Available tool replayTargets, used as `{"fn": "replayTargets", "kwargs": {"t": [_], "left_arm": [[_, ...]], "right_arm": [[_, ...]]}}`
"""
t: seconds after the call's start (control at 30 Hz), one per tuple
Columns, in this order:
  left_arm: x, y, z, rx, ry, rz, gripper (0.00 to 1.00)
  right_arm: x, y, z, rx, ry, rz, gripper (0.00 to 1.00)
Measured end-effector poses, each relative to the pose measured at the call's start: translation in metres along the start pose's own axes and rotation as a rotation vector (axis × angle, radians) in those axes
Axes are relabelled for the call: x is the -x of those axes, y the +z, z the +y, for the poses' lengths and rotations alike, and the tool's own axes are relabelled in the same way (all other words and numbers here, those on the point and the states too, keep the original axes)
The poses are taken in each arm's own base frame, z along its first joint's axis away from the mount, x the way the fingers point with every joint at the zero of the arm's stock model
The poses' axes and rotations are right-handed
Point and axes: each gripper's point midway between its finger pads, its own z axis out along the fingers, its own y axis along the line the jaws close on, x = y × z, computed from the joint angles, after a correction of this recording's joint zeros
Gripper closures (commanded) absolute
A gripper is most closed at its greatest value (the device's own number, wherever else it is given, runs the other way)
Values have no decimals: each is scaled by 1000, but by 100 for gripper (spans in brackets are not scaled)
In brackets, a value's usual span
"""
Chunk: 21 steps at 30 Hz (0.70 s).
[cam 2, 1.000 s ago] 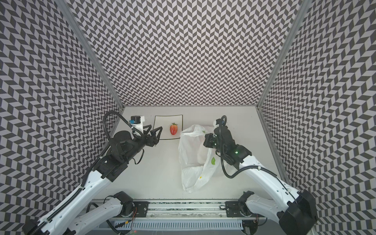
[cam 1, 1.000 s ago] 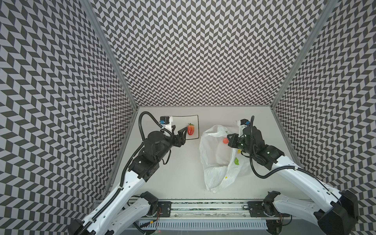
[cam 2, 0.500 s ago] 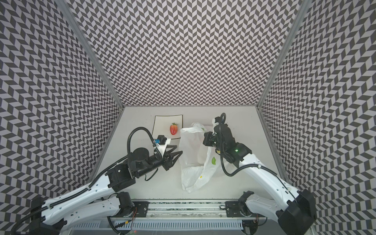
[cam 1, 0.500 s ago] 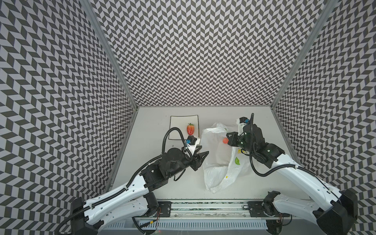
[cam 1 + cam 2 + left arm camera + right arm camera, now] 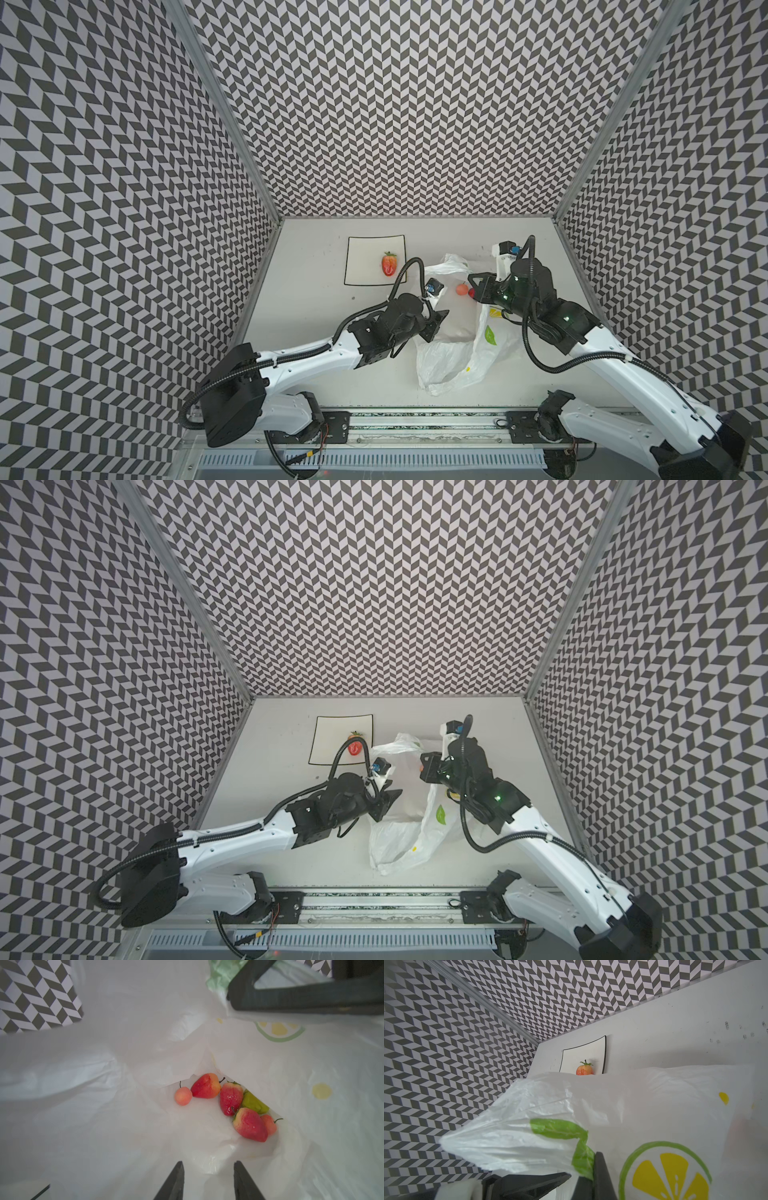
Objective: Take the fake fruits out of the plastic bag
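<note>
The white plastic bag (image 5: 453,357) (image 5: 399,841) lies right of centre, and my right gripper (image 5: 478,286) (image 5: 591,1167) is shut on its raised green-printed edge. My left gripper (image 5: 436,324) (image 5: 208,1169) is at the bag's mouth, open, with nothing between its fingers. Deep inside the bag, in the left wrist view, lie fake fruits: a pale cherry (image 5: 182,1096), three strawberries (image 5: 205,1085) (image 5: 231,1098) (image 5: 250,1125), a green pear (image 5: 254,1103) and another cherry (image 5: 270,1125) partly hidden. One strawberry (image 5: 388,264) (image 5: 584,1070) rests on the plate.
The square white plate (image 5: 365,249) (image 5: 328,737) with a black rim sits at the back left of the table. Patterned walls close in three sides. A rail with both arm bases (image 5: 415,424) runs along the front edge.
My left arm swung from beside the plate over to the bag's mouth, and its jaws narrowed. My right gripper kept hold of the bag's edge in about the same place.
</note>
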Motion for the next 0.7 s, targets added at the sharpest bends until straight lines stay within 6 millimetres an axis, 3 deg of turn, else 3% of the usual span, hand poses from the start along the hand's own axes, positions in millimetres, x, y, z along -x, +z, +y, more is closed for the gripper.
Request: {"fn": "replayTargets", "kwargs": {"t": [0.37, 0.7], "left_arm": [[-20, 24, -33, -62, 111, -1, 60], [-48, 25, -19, 10, 212, 31, 59]], "right_arm": [[-1, -4, 2, -3, 58, 26, 100], [21, -1, 20, 17, 75, 15, 100]]}}
